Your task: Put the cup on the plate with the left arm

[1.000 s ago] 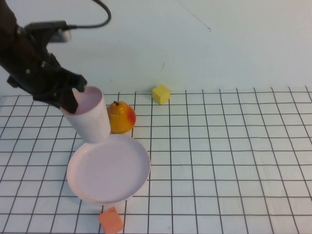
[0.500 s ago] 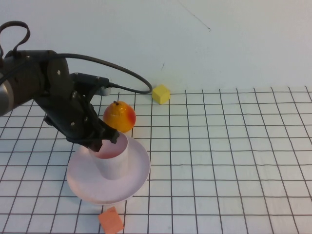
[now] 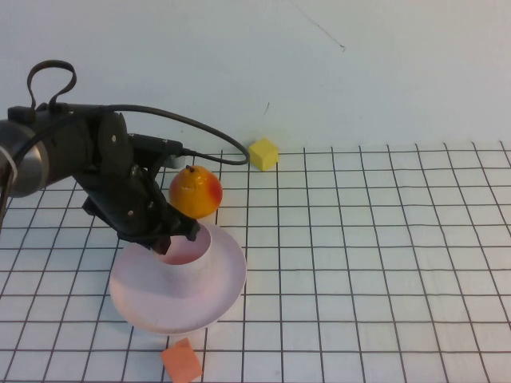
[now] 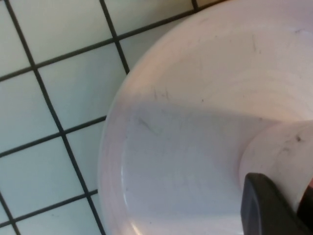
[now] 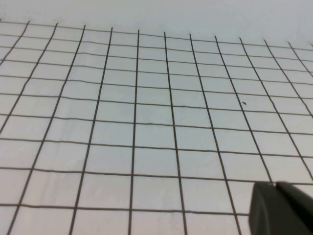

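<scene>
The pale pink cup (image 3: 194,259) stands upright near the middle of the pink plate (image 3: 227,287), at the table's near left. My left gripper (image 3: 169,238) is shut on the cup's rim on the side toward the arm, one finger inside the cup and one outside. The dark arm hides the cup's left wall. In the left wrist view the plate (image 4: 186,122) fills the right part of the picture, and the cup's wall (image 4: 279,152) rises beside a dark finger (image 4: 266,208). My right gripper (image 5: 275,186) hangs shut over bare grid cloth and does not show in the high view.
An orange-yellow pear (image 3: 196,191) stands just behind the plate, close to the left arm. A yellow cube (image 3: 263,153) lies at the back edge of the grid. An orange cube (image 3: 182,361) sits at the plate's near rim. White gridded cloth (image 3: 383,263) spreads to the right.
The left arm came down and to the right with the cup, from tilted above the plate's far rim to upright on the plate. Over the last half second it settled slightly.
</scene>
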Action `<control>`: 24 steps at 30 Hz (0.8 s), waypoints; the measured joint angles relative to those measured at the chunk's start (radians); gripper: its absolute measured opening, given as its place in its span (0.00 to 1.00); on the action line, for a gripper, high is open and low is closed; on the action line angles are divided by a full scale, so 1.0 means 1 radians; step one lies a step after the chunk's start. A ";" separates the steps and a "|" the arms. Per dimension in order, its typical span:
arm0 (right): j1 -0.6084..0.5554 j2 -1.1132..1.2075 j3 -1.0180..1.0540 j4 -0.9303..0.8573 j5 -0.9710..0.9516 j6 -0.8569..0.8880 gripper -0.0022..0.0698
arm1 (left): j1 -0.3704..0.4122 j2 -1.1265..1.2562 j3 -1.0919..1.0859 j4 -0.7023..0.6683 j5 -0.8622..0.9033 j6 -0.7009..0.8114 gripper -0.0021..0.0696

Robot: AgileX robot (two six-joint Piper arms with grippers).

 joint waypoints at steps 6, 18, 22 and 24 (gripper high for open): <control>0.000 0.000 0.000 0.000 0.000 0.000 0.03 | -0.002 0.002 0.000 0.060 -0.005 -0.029 0.13; 0.000 0.000 0.000 0.000 0.000 0.000 0.03 | -0.004 -0.012 -0.080 0.173 0.038 -0.113 0.56; 0.000 0.000 0.000 0.000 0.000 0.000 0.03 | -0.004 -0.058 -0.163 0.252 0.082 -0.136 0.42; 0.000 0.000 0.000 0.000 0.000 0.000 0.03 | -0.004 -0.096 -0.183 0.278 0.090 -0.146 0.29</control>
